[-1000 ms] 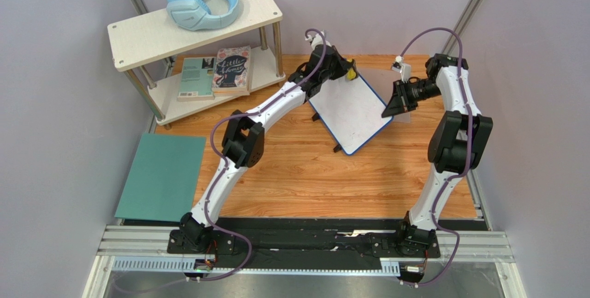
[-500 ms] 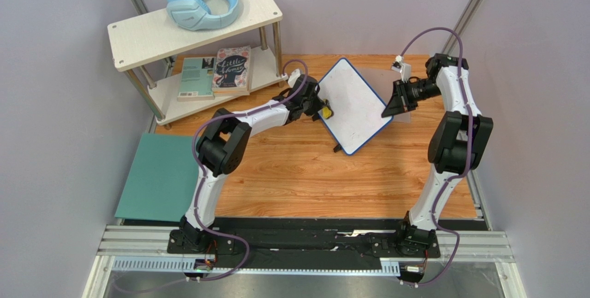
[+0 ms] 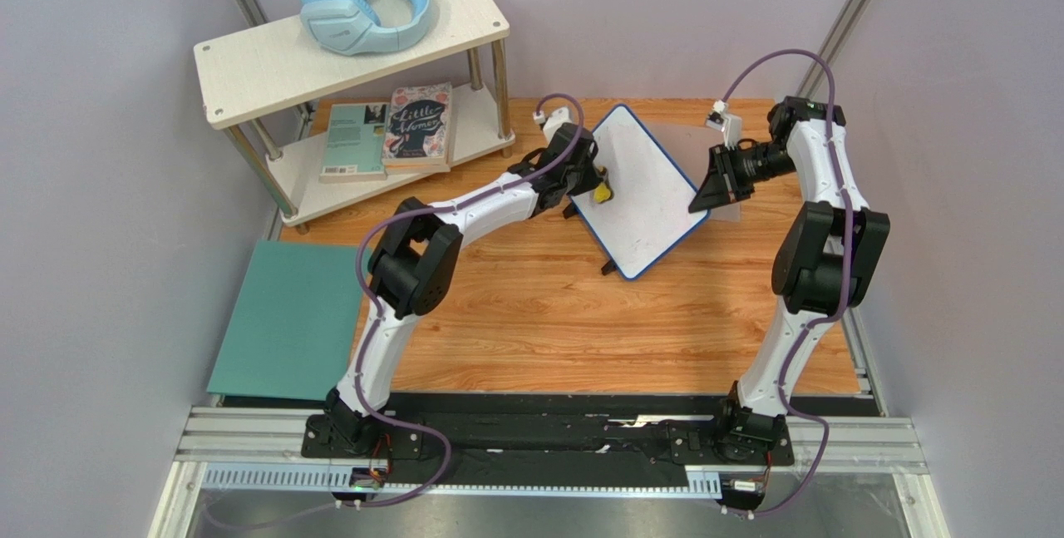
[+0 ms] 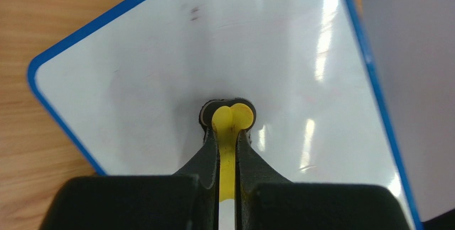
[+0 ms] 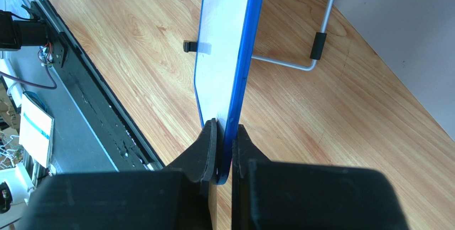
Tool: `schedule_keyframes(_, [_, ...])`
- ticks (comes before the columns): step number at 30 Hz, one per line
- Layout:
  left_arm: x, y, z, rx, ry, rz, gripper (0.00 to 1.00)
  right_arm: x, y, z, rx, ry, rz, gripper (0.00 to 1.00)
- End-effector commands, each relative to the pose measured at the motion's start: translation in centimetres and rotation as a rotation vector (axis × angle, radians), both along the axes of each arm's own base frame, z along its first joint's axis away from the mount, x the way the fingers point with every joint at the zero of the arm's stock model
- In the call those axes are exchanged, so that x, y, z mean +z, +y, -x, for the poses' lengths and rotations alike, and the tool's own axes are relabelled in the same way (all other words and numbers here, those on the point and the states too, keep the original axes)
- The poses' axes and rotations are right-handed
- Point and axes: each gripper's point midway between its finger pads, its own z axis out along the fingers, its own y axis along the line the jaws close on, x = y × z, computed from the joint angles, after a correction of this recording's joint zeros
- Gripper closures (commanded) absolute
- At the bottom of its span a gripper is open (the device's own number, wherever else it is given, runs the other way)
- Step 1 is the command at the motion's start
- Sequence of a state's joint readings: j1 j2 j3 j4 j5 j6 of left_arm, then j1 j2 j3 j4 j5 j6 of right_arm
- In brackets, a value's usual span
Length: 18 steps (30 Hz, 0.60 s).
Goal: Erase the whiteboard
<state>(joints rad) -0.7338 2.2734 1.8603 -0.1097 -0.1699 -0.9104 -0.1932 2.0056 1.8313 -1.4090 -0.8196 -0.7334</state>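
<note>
Top external view showed the whiteboard [image 3: 640, 195] propped at a slant on the far part of the wooden worktop [image 3: 562, 301], one corner pointing toward the arms. The left pincer [image 3: 595, 184] met the board inside its blue frame. It was clamped narrow on a yellow eraser [image 4: 233, 117], whose dark round end pressed against the board's white face, a little below the middle in the left wrist view. That face was nearly clean there, with small dark smudges [image 4: 193, 12] near its upper part and very faint pink traces. The right pincer [image 3: 703, 198] was at the board's right corner, its fingers closed on the blue frame [image 5: 241, 80]. The right wrist view looked along the board edge-on. It showed a wire stand [image 5: 291, 64] with black sleeves on the worktop behind the board and a small black foot [image 5: 189, 46] in front of it. Left of the board stood a two-tier shelf [image 3: 250, 64], with pale blue headphones [image 3: 362, 4] on top and two books [image 3: 418, 124] on the lower tier. A teal mat [image 3: 294, 320] lay well apart to the board's left, nearer the arm bases.
</note>
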Motion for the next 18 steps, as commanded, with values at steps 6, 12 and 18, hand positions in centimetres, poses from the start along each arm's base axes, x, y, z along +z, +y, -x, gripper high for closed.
schedule_keyframes(6, [2.8, -11.3, 4.5, -0.372, -0.151, 0.061, 1.00, -0.7, 0.2, 2.1, 0.176, -0.027, 0.118, 1.00])
schedule_keyframes(12, [1.4, -10.8, 4.9, -0.359, -0.117, 0.028, 1.00, -0.8, 0.3, 2.1, 0.174, -0.023, 0.116, 1.00])
schedule_keyframes(18, [-1.6, -3.3, 2.5, -0.151, -0.005, -0.013, 1.00, -0.7, 0.2, 2.1, 0.176, -0.029, 0.126, 1.00])
